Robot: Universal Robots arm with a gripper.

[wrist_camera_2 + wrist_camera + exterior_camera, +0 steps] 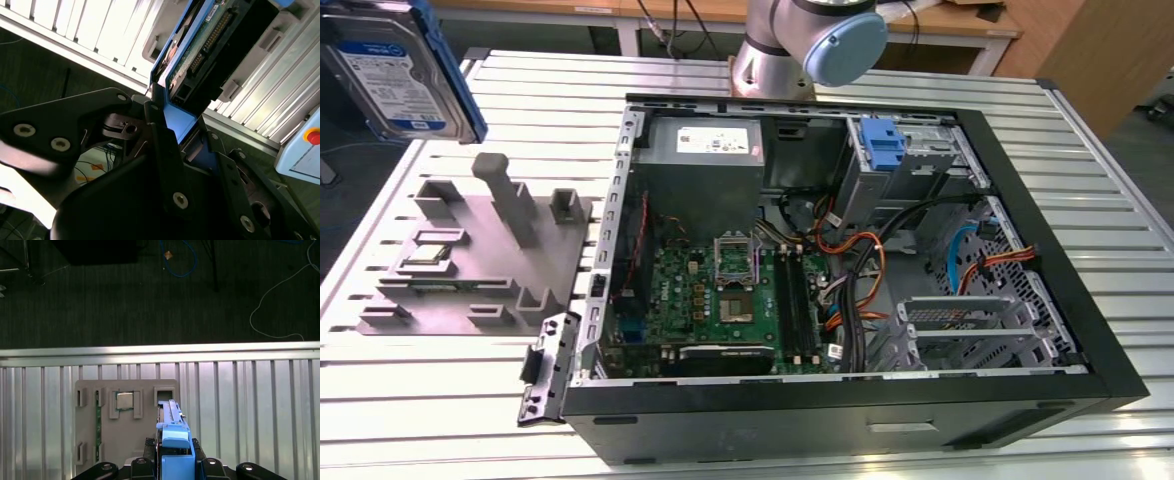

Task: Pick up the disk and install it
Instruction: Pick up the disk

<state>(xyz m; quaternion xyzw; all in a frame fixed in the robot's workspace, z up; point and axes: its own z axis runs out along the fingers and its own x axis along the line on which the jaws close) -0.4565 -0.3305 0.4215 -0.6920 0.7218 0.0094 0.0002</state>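
The tool (174, 460) clamps the disk (394, 75) aloft over the grey holder (480, 250)

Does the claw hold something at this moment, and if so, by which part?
Yes. The claw holds the disk, closed on the blue rail at the disk's edge.

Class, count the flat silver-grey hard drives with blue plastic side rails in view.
1. The silver-grey hard drive, held in the gripper, hangs over the grey fixture block at the exterior view's left. Others may hide inside the black computer case.
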